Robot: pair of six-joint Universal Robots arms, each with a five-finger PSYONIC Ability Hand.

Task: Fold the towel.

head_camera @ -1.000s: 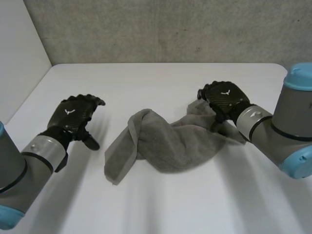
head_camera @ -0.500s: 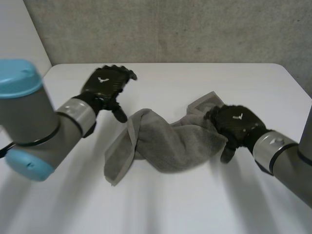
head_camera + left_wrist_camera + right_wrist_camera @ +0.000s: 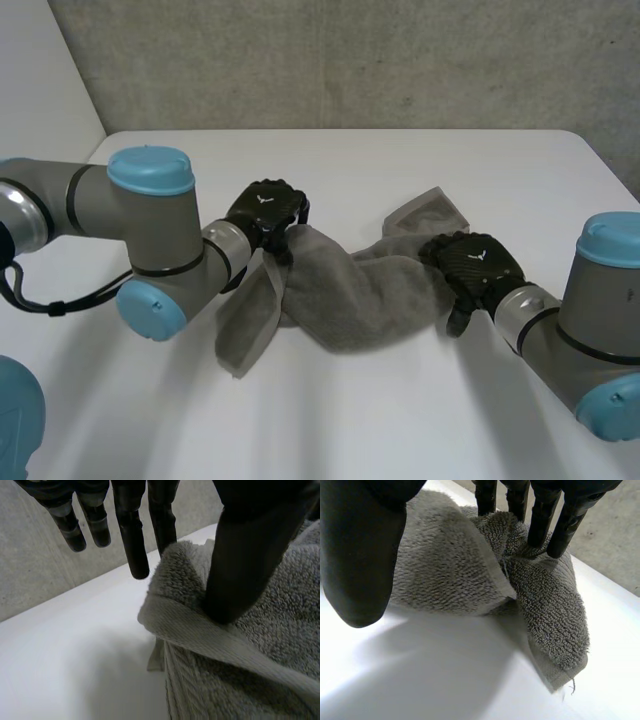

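towel [image 3: 350,290] lies bunched on the white table [image 3: 400,420], its long axis running straight from one hand to the other. left hand [image 3: 265,208] rests on its left end, thumb pressing the hem, fingers starting to bend. right hand [image 3: 472,265] presses straight fingertips into the right end, pinching nothing.

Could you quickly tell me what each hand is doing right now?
Left hand: starting to close, thumb on the towel.
Right hand: open, fingertips on the towel.
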